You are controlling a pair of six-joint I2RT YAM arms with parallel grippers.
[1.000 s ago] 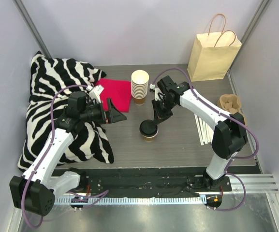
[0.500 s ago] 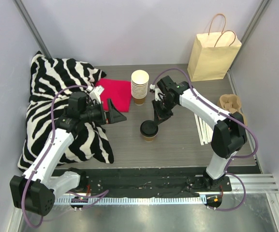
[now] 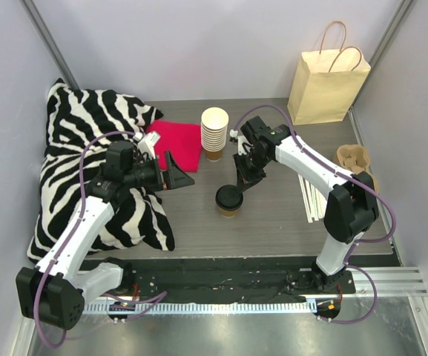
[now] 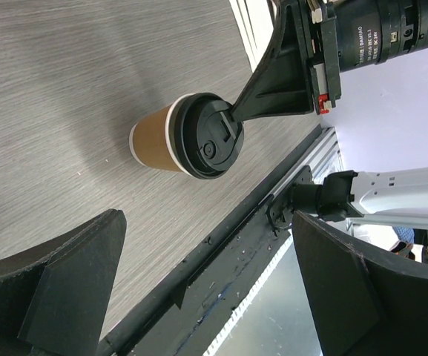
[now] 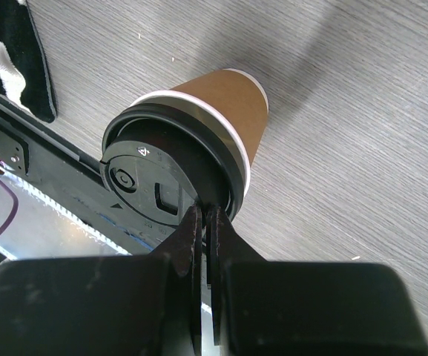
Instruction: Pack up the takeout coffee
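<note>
Grey woodgrain table, pale walls | coffee upright, centre | right wrist view alone: right gripper clenched, tips at lid rim | left gripper released, apart.

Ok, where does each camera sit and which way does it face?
Top external: above and behind the bases, looking down at the table; both arms show, left pincer open, right pincer at the takeout coffee.
Left wrist: on the left arm, looking across the table at the coffee; its spread fingers frame the view.
Right wrist: on the right arm, looking down its closed fingers at the lid.
Shared: all show the coffee.
</note>
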